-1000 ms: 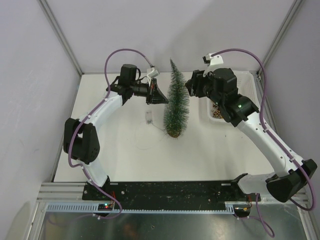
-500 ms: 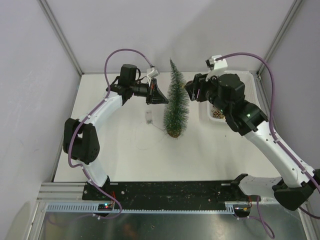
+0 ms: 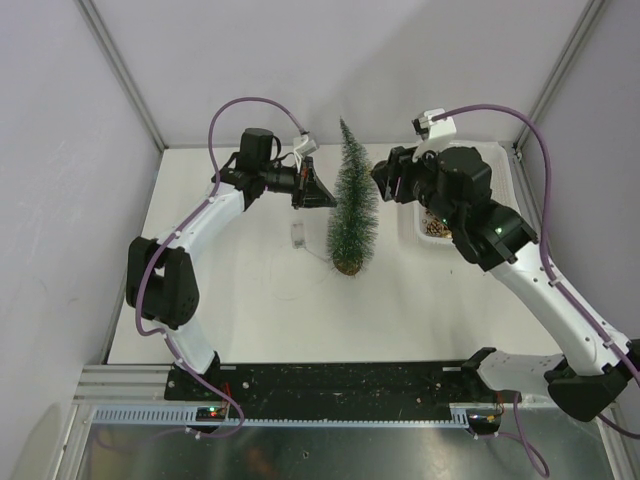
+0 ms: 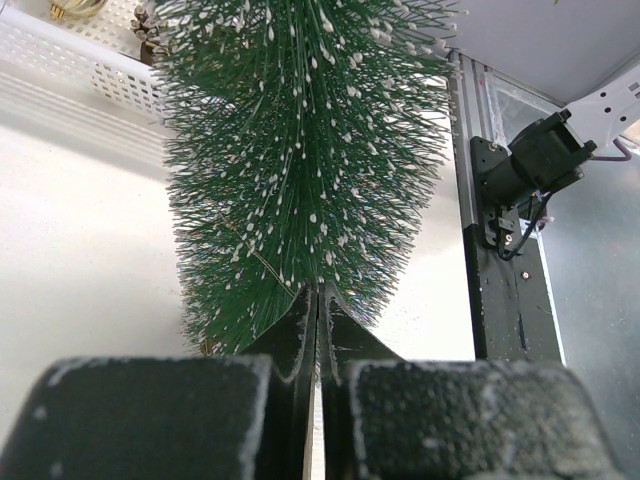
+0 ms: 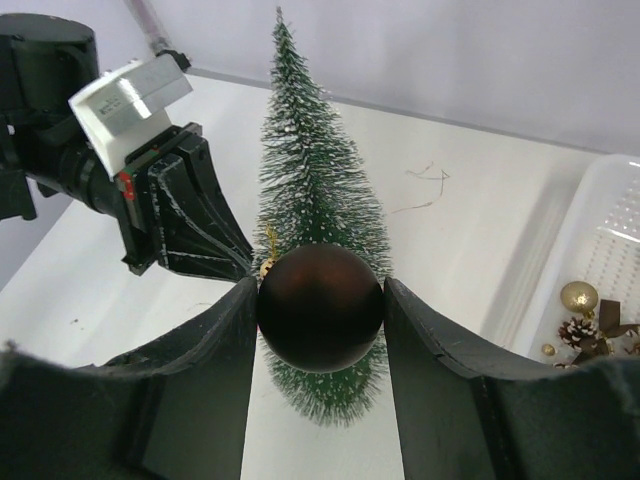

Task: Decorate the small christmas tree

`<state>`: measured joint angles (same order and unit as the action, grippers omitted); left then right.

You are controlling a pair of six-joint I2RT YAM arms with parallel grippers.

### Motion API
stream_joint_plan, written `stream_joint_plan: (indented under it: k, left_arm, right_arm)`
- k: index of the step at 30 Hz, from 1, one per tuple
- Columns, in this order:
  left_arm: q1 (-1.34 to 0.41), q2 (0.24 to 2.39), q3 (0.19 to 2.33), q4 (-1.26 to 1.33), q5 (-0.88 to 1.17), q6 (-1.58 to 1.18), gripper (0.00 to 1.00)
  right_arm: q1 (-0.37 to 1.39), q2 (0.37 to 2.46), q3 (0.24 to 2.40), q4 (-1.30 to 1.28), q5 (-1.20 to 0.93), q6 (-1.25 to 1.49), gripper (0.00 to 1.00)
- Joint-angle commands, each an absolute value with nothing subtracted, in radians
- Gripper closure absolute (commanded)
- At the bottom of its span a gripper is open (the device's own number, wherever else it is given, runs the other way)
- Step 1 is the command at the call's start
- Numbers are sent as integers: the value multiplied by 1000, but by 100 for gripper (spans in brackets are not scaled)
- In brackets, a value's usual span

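White table (image 3: 240,300) fills the middle of the top view. At its centre the small christmas tree (image 3: 353,215) stands upright. A white mesh basket (image 5: 592,215) sits at the right edge of the right wrist view, with a gold ornament (image 5: 579,297) inside. The left gripper (image 4: 318,300) has its fingers pressed together, tips in the tree's bristles on the tree's left side. The right gripper (image 5: 320,290) clamps a dark red ball (image 5: 320,310), bottom centre of its view, in front of the tree.

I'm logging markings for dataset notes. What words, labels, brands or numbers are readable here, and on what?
None readable.
The white label on the left arm's wrist block: faint print, too blurred.
The small christmas tree and dark red ball: no text.
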<state>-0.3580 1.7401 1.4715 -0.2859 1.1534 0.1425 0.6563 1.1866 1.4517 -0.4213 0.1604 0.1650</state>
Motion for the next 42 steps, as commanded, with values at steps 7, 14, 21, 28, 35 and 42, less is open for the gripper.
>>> stream_joint_plan:
  k: [7,14,21,28,35,42]
  left_arm:
    - [-367,1682,1464,-261,1156,164,100]
    - [-367,1677,1466,-260,1155,165,100]
    - [-367,1679,1469,-261,1156,162,100]
    - [-367,1680,1465,-260,1158,164,100]
    - [-367,1676,1464,-260,1159,162,100]
    - [-367,1674,1463,-259,1165,162,100]
  right_arm:
    - [591,1230,1412,-371,135,160,88]
    - [560,1250,1397,-337,121,164,89]
    - [555,1247,1388,-318,118,176,90]
    - [554,1249,1388,-284,112,183,90]
    - [556,1252,1388,-276,97,194,91]
    - [559,1251,1387,-281,107,186,91]
